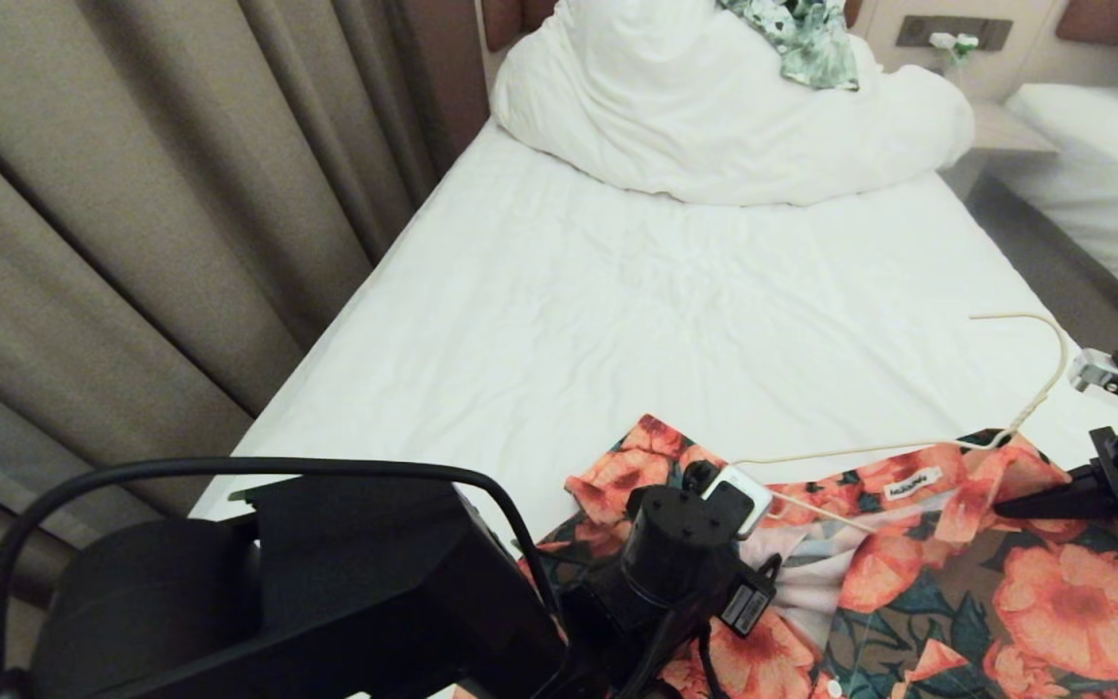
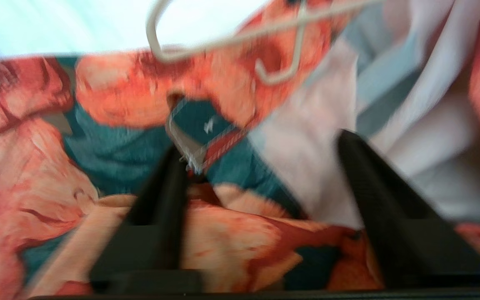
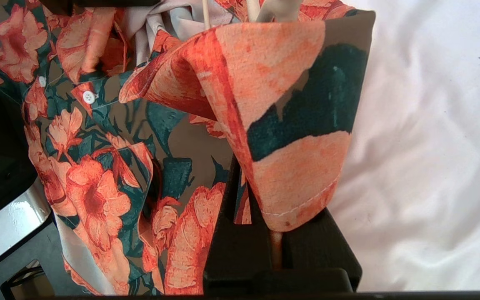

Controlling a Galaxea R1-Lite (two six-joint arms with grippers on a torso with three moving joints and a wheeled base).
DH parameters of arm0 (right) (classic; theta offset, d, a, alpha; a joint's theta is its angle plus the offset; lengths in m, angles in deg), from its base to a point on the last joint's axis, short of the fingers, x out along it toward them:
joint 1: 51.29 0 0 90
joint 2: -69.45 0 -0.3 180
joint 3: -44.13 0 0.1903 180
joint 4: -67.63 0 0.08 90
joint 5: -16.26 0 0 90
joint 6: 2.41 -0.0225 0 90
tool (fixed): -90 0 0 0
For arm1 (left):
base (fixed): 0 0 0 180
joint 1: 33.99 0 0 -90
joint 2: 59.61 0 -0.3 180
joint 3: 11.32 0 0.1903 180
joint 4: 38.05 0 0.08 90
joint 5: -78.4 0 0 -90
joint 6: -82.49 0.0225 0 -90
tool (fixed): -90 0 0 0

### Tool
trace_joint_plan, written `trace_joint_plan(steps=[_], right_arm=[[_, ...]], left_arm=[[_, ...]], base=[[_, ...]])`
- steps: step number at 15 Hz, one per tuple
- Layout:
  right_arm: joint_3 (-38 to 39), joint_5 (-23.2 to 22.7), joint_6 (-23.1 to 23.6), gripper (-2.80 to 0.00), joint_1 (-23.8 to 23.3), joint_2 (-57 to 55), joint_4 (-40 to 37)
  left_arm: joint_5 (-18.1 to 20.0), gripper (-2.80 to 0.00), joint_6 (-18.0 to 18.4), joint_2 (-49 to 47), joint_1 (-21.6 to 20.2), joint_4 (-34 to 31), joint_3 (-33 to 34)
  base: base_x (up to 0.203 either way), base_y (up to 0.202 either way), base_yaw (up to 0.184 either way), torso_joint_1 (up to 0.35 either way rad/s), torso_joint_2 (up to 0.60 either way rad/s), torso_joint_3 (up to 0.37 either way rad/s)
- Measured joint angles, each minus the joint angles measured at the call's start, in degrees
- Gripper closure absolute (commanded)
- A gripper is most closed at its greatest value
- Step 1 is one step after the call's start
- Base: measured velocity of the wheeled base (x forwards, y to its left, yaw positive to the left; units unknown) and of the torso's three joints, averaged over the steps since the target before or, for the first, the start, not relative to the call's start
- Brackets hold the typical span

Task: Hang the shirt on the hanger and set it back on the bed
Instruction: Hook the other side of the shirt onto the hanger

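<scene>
The flowered shirt lies crumpled at the near right corner of the bed. The cream wire hanger rests across the shirt's collar, its hook raised over the sheet at the right. My right gripper comes in from the right edge and is shut on a fold of the shirt's collar; that pinch shows in the right wrist view. My left gripper is open just over the shirt's left shoulder, with fabric between its fingers. One bent end of the hanger lies beyond them.
A bunched white duvet with a green-and-white leaf-print garment fills the head of the bed. Brown curtains hang along the left. A second white bed and a nightstand stand at the right.
</scene>
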Motion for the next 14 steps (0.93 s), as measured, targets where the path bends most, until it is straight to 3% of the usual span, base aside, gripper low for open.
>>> trace_joint_plan(steps=[9, 14], right_arm=[[-0.1, -2.0, -0.2, 0.00, -0.1, 0.7, 0.0], [-0.2, -4.2, -0.5, 0.00, -0.2, 2.8, -0.1]], left_arm=[[0.2, 0.00, -1.6, -0.4, 1.3, -0.1, -0.8], [0.0, 0.00, -1.3, 1.5, -4.2, -0.4, 0.8]], base=[[0.000, 0.000, 0.000, 0.000, 0.00, 0.000], [0.000, 0.000, 0.000, 0.000, 0.00, 0.000]])
